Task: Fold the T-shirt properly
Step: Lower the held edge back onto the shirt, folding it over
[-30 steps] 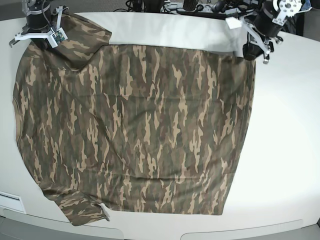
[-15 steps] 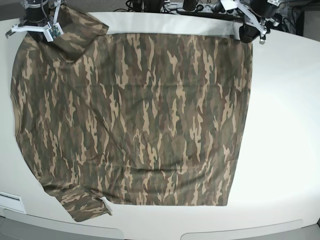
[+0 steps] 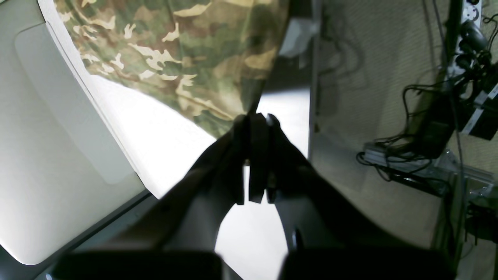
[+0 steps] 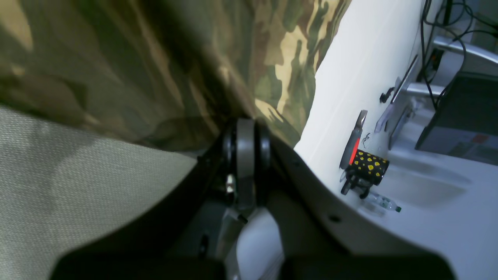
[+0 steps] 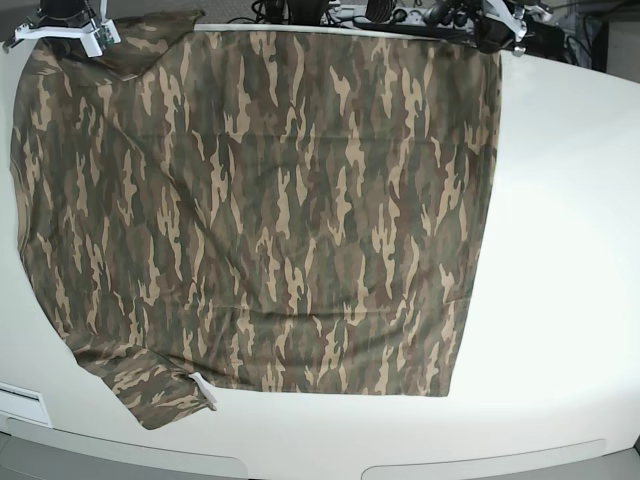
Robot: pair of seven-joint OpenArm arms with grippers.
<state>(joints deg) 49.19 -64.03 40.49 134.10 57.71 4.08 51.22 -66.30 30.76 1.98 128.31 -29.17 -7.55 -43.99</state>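
The camouflage T-shirt (image 5: pixel 270 210) lies spread flat over the white table (image 5: pixel 570 250), a sleeve at the front left (image 5: pixel 150 395). My left gripper (image 5: pixel 497 35) is at the shirt's far right corner. In the left wrist view it (image 3: pixel 255 118) is shut on the cloth's edge (image 3: pixel 186 50) at the table's back edge. My right gripper (image 5: pixel 75 25) is at the far left corner. In the right wrist view it (image 4: pixel 245 124) is shut on the cloth (image 4: pixel 116 70), which hangs from its fingertips. The collar is not in view.
Cables and power strips (image 3: pixel 463 70) lie beyond the table's back edge. A black mug with yellow dots (image 4: pixel 367 167) and a small bottle (image 4: pixel 383 202) are on a white surface off the table. A white label (image 5: pixel 20 403) sits at the table's front left.
Both grippers have moved toward the table's back edge with the shirt's far corners. The far edge now reaches the back of the table and the cloth lies stretched flatter.
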